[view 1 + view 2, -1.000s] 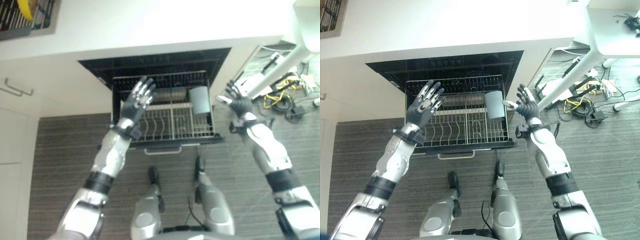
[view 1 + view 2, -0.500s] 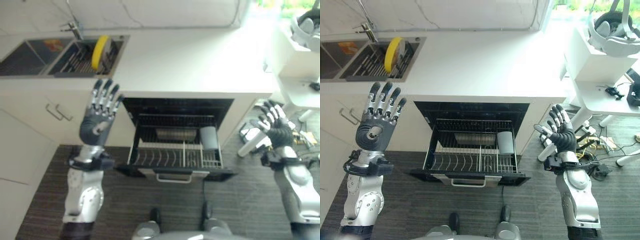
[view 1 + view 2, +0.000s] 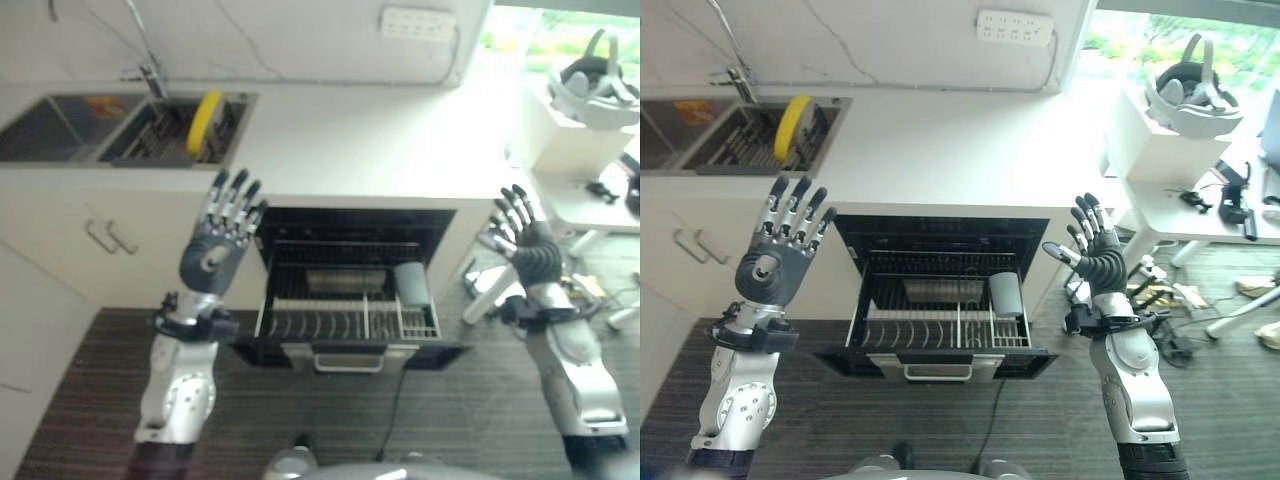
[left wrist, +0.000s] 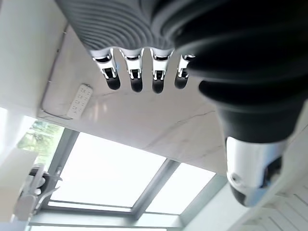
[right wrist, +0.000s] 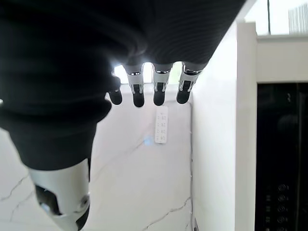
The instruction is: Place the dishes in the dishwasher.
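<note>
A yellow dish [image 3: 792, 113] is seen standing on its edge in the rack of the sink [image 3: 700, 150], at the far left of the white counter [image 3: 960, 150]. Below the counter the dishwasher [image 3: 945, 285] is open, and its wire rack [image 3: 940, 325] is pulled out toward the robot. In the right part of this rack a grey cup-like container [image 3: 1005, 293] is placed, and a metal piece [image 3: 930, 291] is lying at the back of the rack; the rows of prongs at the front carry nothing.

The left hand [image 3: 780, 262] is raised in front of the cabinet, left of the dishwasher, with the palm turned to the camera and the fingers straight and spread. Nothing is held in it. The right hand [image 3: 1095, 258] is raised at the right side of the dishwasher, also with fingers spread apart and empty. Both hands are well apart from the dish.

On the wall above the counter a white power strip [image 3: 1015, 27] is fixed. On a white table at the far right a headset [image 3: 1193, 95] is resting.
</note>
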Robot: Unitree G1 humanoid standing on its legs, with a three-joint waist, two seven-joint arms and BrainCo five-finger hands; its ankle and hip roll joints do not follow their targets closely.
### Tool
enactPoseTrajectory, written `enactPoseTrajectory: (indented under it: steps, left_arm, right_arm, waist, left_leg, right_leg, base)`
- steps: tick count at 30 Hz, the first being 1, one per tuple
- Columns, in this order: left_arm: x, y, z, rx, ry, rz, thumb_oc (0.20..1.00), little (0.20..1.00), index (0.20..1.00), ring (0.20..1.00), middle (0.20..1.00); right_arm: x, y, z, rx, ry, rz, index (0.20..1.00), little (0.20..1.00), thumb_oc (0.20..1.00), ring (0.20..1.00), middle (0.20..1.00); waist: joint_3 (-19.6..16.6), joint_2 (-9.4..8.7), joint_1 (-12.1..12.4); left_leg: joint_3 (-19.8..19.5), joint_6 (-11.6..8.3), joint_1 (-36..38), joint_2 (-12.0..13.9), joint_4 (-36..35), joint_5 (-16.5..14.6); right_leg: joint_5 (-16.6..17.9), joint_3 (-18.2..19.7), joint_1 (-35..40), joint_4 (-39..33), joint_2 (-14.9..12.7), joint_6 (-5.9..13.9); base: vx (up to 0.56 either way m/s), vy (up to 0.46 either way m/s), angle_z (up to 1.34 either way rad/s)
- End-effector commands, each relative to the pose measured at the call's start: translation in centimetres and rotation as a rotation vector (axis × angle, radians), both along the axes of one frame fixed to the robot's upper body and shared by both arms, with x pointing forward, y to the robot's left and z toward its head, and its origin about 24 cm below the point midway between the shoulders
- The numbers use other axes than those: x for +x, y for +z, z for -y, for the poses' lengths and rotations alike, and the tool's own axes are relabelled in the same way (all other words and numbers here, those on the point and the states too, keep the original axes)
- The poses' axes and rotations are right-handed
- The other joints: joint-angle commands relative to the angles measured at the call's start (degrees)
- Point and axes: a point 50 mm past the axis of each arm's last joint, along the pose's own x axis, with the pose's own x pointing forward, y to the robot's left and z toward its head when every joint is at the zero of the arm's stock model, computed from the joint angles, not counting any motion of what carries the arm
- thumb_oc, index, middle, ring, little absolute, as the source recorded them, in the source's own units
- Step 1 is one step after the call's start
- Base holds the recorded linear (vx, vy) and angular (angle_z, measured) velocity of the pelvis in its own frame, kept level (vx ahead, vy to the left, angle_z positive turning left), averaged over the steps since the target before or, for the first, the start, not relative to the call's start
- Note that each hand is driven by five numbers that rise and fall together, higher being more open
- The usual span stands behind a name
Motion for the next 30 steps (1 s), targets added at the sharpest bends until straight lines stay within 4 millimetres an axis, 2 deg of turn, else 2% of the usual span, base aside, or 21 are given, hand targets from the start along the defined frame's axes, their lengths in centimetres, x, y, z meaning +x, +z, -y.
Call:
enactPoseTrajectory:
  steps: [1, 2, 3, 4, 6, 8, 11, 14, 16, 17, 18, 19, 20, 22, 24, 25, 26, 28, 29, 30]
  left_arm:
    - [0.7, 2.7, 0.0, -0.001, -0.022, 0.122, 1.000, 1.000, 1.000, 1.000, 1.000]
    - [0.7, 2.7, 0.2, -0.008, -0.029, 0.120, 1.000, 1.000, 1.000, 1.000, 1.000]
    - [0.9, 2.9, 0.4, -0.038, -0.053, 0.118, 1.000, 1.000, 1.000, 1.000, 1.000]
    - [1.0, 3.1, 0.6, -0.050, -0.064, 0.123, 1.000, 1.000, 1.000, 1.000, 1.000]
    - [0.6, 3.4, 0.4, -0.091, -0.059, 0.140, 1.000, 1.000, 1.000, 1.000, 1.000]
    - [0.5, 3.3, 0.3, -0.111, -0.054, 0.141, 1.000, 1.000, 1.000, 1.000, 1.000]
    - [0.3, 3.1, 0.5, -0.116, -0.069, 0.152, 1.000, 1.000, 1.000, 1.000, 1.000]
    - [0.4, 3.2, 0.4, -0.126, -0.077, 0.168, 1.000, 1.000, 1.000, 1.000, 1.000]
    - [0.6, 3.4, 0.4, -0.112, -0.085, 0.173, 1.000, 1.000, 1.000, 1.000, 1.000]
    - [0.8, 3.6, 0.4, -0.090, -0.099, 0.167, 1.000, 1.000, 1.000, 1.000, 1.000]
    - [0.8, 3.7, 0.4, -0.081, -0.114, 0.161, 1.000, 1.000, 1.000, 1.000, 1.000]
    - [0.8, 3.7, 0.5, -0.054, -0.124, 0.154, 1.000, 1.000, 1.000, 1.000, 1.000]
    - [0.8, 3.6, 0.5, -0.050, -0.125, 0.153, 1.000, 1.000, 1.000, 1.000, 1.000]
    - [0.7, 3.5, 0.4, -0.041, -0.138, 0.142, 1.000, 1.000, 1.000, 1.000, 1.000]
    - [0.6, 3.6, 0.1, -0.022, -0.121, 0.138, 1.000, 1.000, 1.000, 1.000, 1.000]
    - [0.5, 3.8, 0.0, -0.021, -0.109, 0.143, 1.000, 1.000, 1.000, 1.000, 1.000]
    - [0.6, 3.8, 0.0, -0.028, -0.118, 0.149, 1.000, 1.000, 1.000, 1.000, 1.000]
    - [0.8, 3.9, 0.7, -0.057, -0.148, 0.159, 1.000, 1.000, 1.000, 1.000, 1.000]
    - [1.0, 3.9, 1.0, -0.059, -0.149, 0.162, 1.000, 1.000, 1.000, 1.000, 1.000]
    - [1.1, 4.0, 1.1, -0.057, -0.141, 0.168, 1.000, 1.000, 1.000, 1.000, 1.000]
  right_arm:
    - [-0.1, 3.6, 0.3, -0.001, -0.013, 0.195, 1.000, 1.000, 1.000, 1.000, 1.000]
    - [-0.1, 3.7, 0.4, -0.001, -0.022, 0.197, 1.000, 1.000, 1.000, 1.000, 1.000]
    - [0.0, 4.0, 0.8, -0.003, -0.042, 0.202, 1.000, 1.000, 1.000, 1.000, 1.000]
    - [0.1, 4.3, 0.9, -0.008, -0.048, 0.208, 1.000, 1.000, 1.000, 1.000, 1.000]
    - [-0.1, 5.0, 1.1, -0.040, -0.039, 0.224, 1.000, 1.000, 1.000, 1.000, 1.000]
    - [-0.1, 5.3, 1.3, -0.055, -0.036, 0.227, 1.000, 1.000, 1.000, 1.000, 1.000]
    - [-0.3, 5.9, 1.9, -0.072, -0.041, 0.225, 1.000, 1.000, 1.000, 1.000, 1.000]
    - [-0.3, 6.4, 2.1, -0.089, -0.047, 0.235, 1.000, 1.000, 1.000, 1.000, 1.000]
    - [-0.3, 6.5, 2.4, -0.085, -0.067, 0.246, 1.000, 1.000, 1.000, 1.000, 1.000]
    - [-0.7, 6.4, 2.8, -0.071, -0.094, 0.256, 1.000, 1.000, 1.000, 1.000, 1.000]
    - [-1.0, 6.3, 3.0, -0.053, -0.110, 0.261, 1.000, 1.000, 1.000, 1.000, 1.000]
    - [-1.5, 6.0, 3.2, -0.021, -0.120, 0.265, 1.000, 1.000, 1.000, 1.000, 1.000]
    - [-1.6, 5.9, 3.3, -0.017, -0.122, 0.264, 1.000, 1.000, 1.000, 1.000, 1.000]
    - [-1.9, 5.4, 3.2, -0.005, -0.130, 0.256, 1.000, 1.000, 1.000, 1.000, 1.000]
    - [-1.4, 4.8, 2.2, -0.004, -0.095, 0.239, 1.000, 1.000, 1.000, 1.000, 1.000]
    - [-1.0, 4.7, 1.6, -0.015, -0.075, 0.238, 1.000, 1.000, 1.000, 1.000, 1.000]
    - [-0.8, 4.8, 1.4, -0.019, -0.080, 0.244, 1.000, 1.000, 1.000, 1.000, 1.000]
    - [-0.4, 5.4, 1.4, -0.035, -0.104, 0.260, 1.000, 1.000, 1.000, 1.000, 1.000]
    - [-0.2, 5.6, 1.2, -0.037, -0.098, 0.264, 1.000, 1.000, 1.000, 1.000, 1.000]
    - [0.0, 5.6, 1.0, -0.042, -0.083, 0.267, 1.000, 1.000, 1.000, 1.000, 1.000]
  waist:
    - [0.3, -3.11, -1.5]
    - [0.5, -3.37, -1.7]
    - [0.9, -3.64, -2.2]
    - [1.1, -3.66, -2.6]
    - [0.4, -3.15, -3.4]
    - [0.0, -2.89, -3.8]
    - [-0.6, -2.36, -4.8]
    - [-0.6, -1.59, -5.7]
    - [-0.6, -1.51, -6.3]
    - [-0.7, -1.93, -6.4]
    - [-0.7, -2.25, -6.1]
    - [-0.6, -2.92, -5.9]
    - [-0.6, -3.11, -5.8]
    - [-0.3, -3.68, -5.5]
    - [-0.2, -3.54, -3.6]
    - [-0.1, -3.34, -2.4]
    - [0.0, -3.24, -2.0]
    - [-0.4, -3.79, -1.9]
    - [-0.4, -4.07, -1.8]
    - [-0.4, -4.21, -1.4]
  left_leg:
    - [-1.9, 2.73, -3.3, -7.3, 4.3, -5.5]
    - [-0.4, 2.11, -5.0, -6.6, 7.5, -6.3]
    - [1.7, 1.00, -6.2, -4.2, 9.4, -6.5]
    - [1.8, 0.50, -6.2, -2.7, 9.5, -6.4]
    - [-2.3, -1.54, -3.5, 1.1, 4.7, -3.5]
    - [-4.4, -2.91, -2.3, 3.5, 2.1, -1.7]
    - [-4.6, -4.90, -0.5, 8.2, -0.8, 0.5]
    - [-3.2, -5.54, 0.8, 8.8, -1.5, 0.0]
    - [-1.7, -5.42, 1.4, 7.6, -1.4, -1.1]
    - [-1.8, -4.55, 1.6, 5.6, -2.1, -2.0]
    - [-2.9, -3.76, 1.5, 4.1, -2.4, -2.7]
    - [-3.9, -2.72, 1.5, 2.2, -2.8, -3.5]
    - [-4.0, -2.50, 1.5, 1.9, -2.9, -3.6]
    - [-4.7, -1.44, 1.6, 0.3, -3.0, -4.7]
    - [-3.7, -0.06, 1.5, -0.4, -3.0, -5.3]
    - [-2.9, 0.85, 1.3, -0.6, -3.0, -5.2]
    - [-4.1, 2.17, 0.7, -1.5, -2.9, -5.4]
    - [-7.0, 2.95, -0.4, -4.4, -3.0, -4.5]
    - [-7.4, 2.92, -0.3, -5.1, -3.0, -4.5]
    - [-7.1, 2.81, 0.0, -5.3, -3.0, -4.5]
  right_leg:
    - [-2.6, -0.1, 4.8, -2.8, -1.4, 0.18]
    - [-2.1, -0.9, 5.0, -2.9, -2.2, 0.11]
    - [-1.7, -2.1, 4.8, -2.8, -3.3, 0.12]
    - [-1.4, -2.6, 4.4, -2.7, -3.7, 0.13]
    - [-0.9, -1.4, 3.0, -2.7, -4.3, 0.26]
    - [-1.2, -0.1, 2.7, -2.4, -4.6, 0.29]
    - [-1.5, 0.9, 2.2, -1.9, -6.4, 0.94]
    - [-0.9, 0.8, 1.3, -1.4, -8.9, 2.67]
    - [0.7, 0.5, 0.5, -1.3, -11.7, 5.38]
    - [2.4, 0.3, 0.0, -1.2, -14.0, 7.56]
    - [3.4, 0.4, -0.4, -1.0, -15.1, 8.43]
    - [6.1, 0.1, -1.7, -0.2, -17.0, 9.03]
    - [6.6, 0.1, -1.9, -0.1, -17.3, 9.16]
    - [10.2, -0.1, -4.0, 1.7, -19.2, 9.57]
    - [9.5, -3.9, -4.2, 4.3, -18.7, 9.08]
    - [7.6, -5.6, -4.2, 6.4, -17.0, 8.64]
    - [2.8, -3.8, -3.8, 8.3, -11.4, 7.30]
    - [-0.6, -0.2, -3.9, 7.9, -2.6, 3.58]
    - [-0.4, -1.0, -3.8, 6.5, -2.1, 3.00]
    - [0.0, -3.0, -3.4, 5.0, -3.1, 2.82]
  base:
    - [-0.11, -0.127, 0.04]
    - [-0.14, -0.051, 0.08]
    - [-0.13, 0.037, 0.28]
    - [-0.13, 0.198, 0.35]
    - [-0.06, 0.328, 0.21]
    - [0.02, 0.301, -0.17]
    - [0.03, 0.487, -0.33]
    - [0.00, 0.541, -0.21]
    - [0.02, 0.583, 0.00]
    - [0.04, 0.589, 0.07]
    - [0.05, 0.627, 0.11]
    - [0.02, 0.392, 0.11]
    - [0.01, 0.394, 0.20]
    - [-0.01, 0.347, 0.20]
    - [-0.08, 0.338, -0.15]
    - [-0.10, 0.327, -0.41]
    - [-0.10, 0.343, -0.64]
    - [-0.04, 0.264, -0.06]
    - [-0.01, 0.116, 0.49]
    - [0.01, 0.007, 0.49]
